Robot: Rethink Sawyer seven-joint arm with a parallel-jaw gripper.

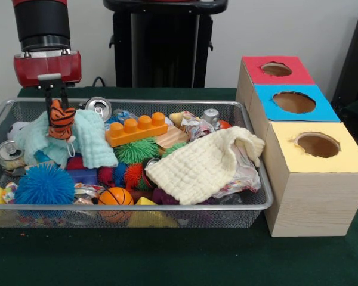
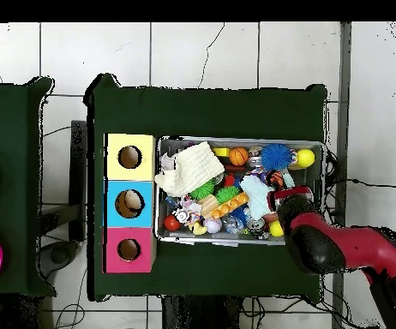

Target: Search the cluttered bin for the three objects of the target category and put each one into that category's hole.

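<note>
The silver wire-mesh bin (image 1: 167, 103) lies on the green table, full of clutter; it also shows in the overhead view (image 2: 236, 140). My gripper (image 1: 57, 107) is over the bin's left end, shut on an orange toy with black tiger stripes (image 1: 61, 121), held just above a mint cloth (image 1: 90, 140). In the overhead view the gripper (image 2: 280, 194) is at the bin's right end. The red-topped box's hole (image 1: 276, 69) is the farthest of three, right of the bin; it also shows in the overhead view (image 2: 129, 249). I can make out something pale tan in the bin, but I cannot make out just what it is.
The blue-topped hole (image 1: 294, 102) and the yellow-topped hole (image 1: 317, 145) are nearer to the camera. In the bin lie a pale yellow knitted cloth (image 1: 206, 164), an orange brick (image 1: 136, 128), a blue spiky ball (image 1: 45, 185), a green spiky ball (image 1: 136, 149), a small basketball (image 1: 115, 196) and a can (image 1: 99, 107).
</note>
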